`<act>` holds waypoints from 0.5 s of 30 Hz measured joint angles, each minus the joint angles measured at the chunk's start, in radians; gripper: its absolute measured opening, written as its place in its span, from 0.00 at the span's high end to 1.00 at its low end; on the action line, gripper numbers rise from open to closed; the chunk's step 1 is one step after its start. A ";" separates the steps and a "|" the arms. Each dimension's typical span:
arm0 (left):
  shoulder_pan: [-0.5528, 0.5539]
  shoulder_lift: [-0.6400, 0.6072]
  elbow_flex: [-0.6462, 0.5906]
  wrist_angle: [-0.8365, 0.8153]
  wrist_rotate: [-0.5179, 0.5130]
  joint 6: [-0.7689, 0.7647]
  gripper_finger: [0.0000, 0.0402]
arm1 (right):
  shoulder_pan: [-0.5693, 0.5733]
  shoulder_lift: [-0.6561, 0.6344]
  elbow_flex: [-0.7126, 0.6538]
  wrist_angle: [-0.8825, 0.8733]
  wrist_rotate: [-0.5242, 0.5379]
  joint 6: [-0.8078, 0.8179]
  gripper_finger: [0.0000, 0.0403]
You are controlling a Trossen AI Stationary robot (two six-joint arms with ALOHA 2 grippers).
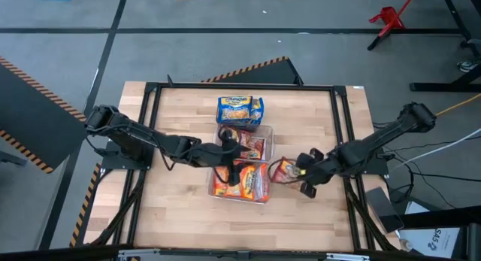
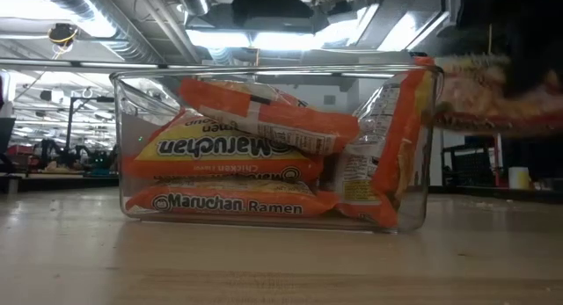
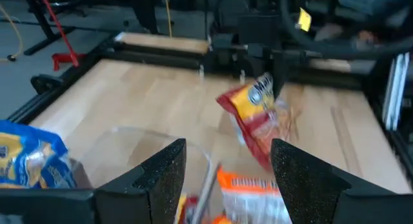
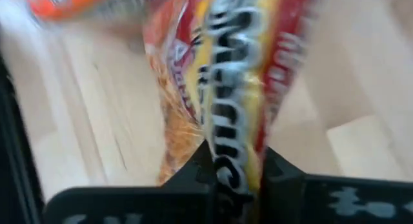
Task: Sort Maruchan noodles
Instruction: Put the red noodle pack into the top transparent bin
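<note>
A red-and-yellow Maruchan noodle packet (image 1: 283, 171) hangs in the air just right of the bins, with my right gripper (image 1: 299, 174) shut on it. In the low view this packet (image 2: 493, 94) shows blurred, about level with the bin's rim. Two clear bins stand in a row at the table's middle. The far one holds red packets (image 1: 246, 144), the near one orange packets (image 1: 240, 180), and blue packets lie beyond them. My left gripper (image 3: 226, 169) hovers open over the far and near bins, with nothing between its fingers. My right gripper pinches one narrow end of the red packet (image 4: 233, 161) between its two fingers, which slant down from the table's right side. The packet runs on from the fingers lengthwise. It hangs tilted and clear of the table (image 3: 255, 121).
The near bin (image 2: 422, 147) holds several orange packets, stacked flat with one standing on edge at its right wall. Black frame rails (image 1: 342, 125) run round the table top. Bare wood lies left of the bins and along the near edge.
</note>
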 joint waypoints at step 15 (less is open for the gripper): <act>0.137 0.026 0.000 0.323 0.061 -0.221 0.45 | 0.000 -0.221 0.133 -0.007 0.492 -0.142 0.95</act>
